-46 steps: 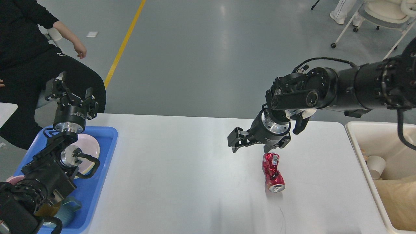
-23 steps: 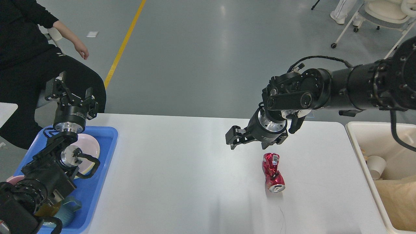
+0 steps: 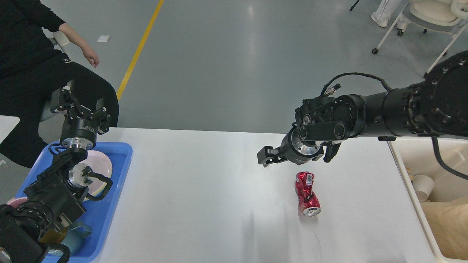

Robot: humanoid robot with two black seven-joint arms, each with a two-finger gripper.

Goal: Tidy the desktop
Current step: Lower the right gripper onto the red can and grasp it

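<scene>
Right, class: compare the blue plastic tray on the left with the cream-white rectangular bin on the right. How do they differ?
The blue plastic tray is shallow with a low rim; the cream-white rectangular bin has taller walls. The tray holds a pale pink plate; the bin holds a white paper cup and tan paper. The tray is bright blue, the bin off-white. Both sit at opposite ends of the white desktop.

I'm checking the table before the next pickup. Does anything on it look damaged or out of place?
Yes. A red can lies on its side on the white desktop, crushed and twisted at the middle. It is the only loose thing on the desktop, with the right gripper hovering just beyond it.
</scene>
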